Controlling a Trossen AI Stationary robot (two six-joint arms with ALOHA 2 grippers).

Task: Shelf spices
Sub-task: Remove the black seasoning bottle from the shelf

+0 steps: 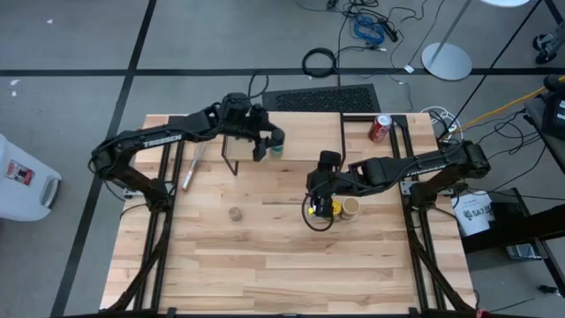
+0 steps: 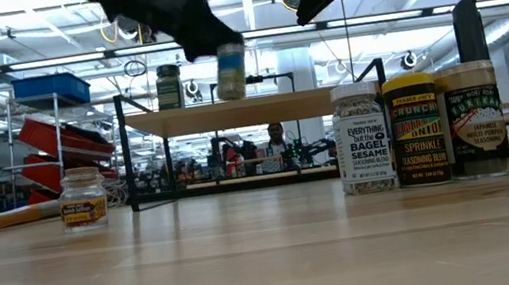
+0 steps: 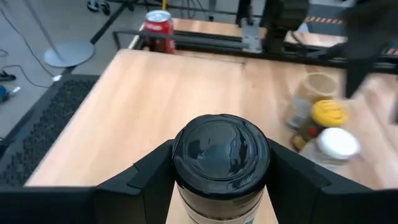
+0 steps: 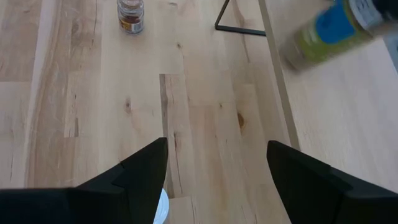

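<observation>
The tabletop (image 1: 265, 265) carries the shelf (image 2: 230, 114), which stands at its far side. On the shelf rests one green-lidded jar (image 2: 168, 87). My left tool (image 1: 265, 141) hovers over the shelf's middle and grips a dark-lidded jar (image 3: 221, 155) between both fingers, its base just above the board in the low view. To finish this move well, I judge that I should carry the jar from the shelf to the tabletop, lower it upright until it sits flat, and release only then. My right tool (image 1: 323, 196) hangs open and empty over three jars grouped right of centre: the bagel-seasoning jar (image 2: 361, 139), the yellow jar (image 2: 416, 130) and the dark-labelled jar (image 2: 475, 120). A small squat jar (image 2: 82, 199) stands alone at the left.
</observation>
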